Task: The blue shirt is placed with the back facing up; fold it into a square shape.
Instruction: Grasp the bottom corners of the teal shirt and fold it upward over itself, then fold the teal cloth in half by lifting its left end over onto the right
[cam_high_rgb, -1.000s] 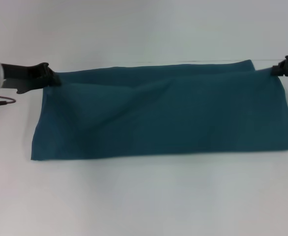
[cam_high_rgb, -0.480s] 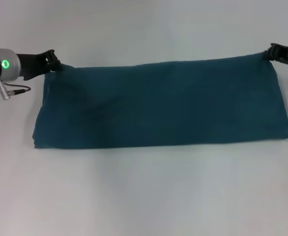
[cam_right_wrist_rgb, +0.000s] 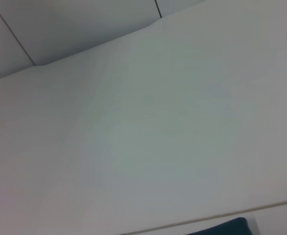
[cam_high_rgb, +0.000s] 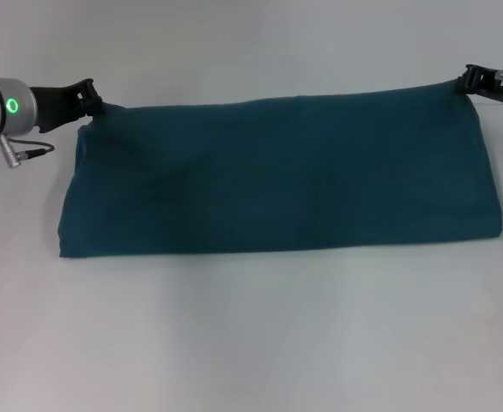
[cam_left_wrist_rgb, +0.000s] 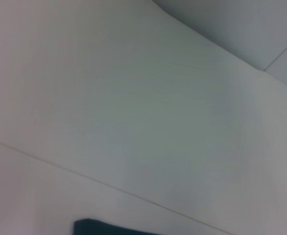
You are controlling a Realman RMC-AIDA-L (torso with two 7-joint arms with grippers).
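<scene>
The blue shirt [cam_high_rgb: 281,176] lies on the white table as a long, wide, dark teal band, folded over lengthwise. My left gripper [cam_high_rgb: 89,101] is shut on its far left corner. At the far right corner my right gripper [cam_high_rgb: 469,83] is shut on the cloth too. The far edge runs taut between the two grippers. A dark sliver of the shirt [cam_left_wrist_rgb: 109,228] shows in the left wrist view, and a teal corner of the shirt [cam_right_wrist_rgb: 227,228] shows in the right wrist view.
The white table [cam_high_rgb: 251,343] spreads out in front of the shirt and behind it. A grey cable [cam_high_rgb: 24,154] hangs from my left wrist beside the shirt's left end.
Both grippers have carried the shirt's far edge farther away from me, pulling it straight and flattening the creases. The band now lies smoother.
</scene>
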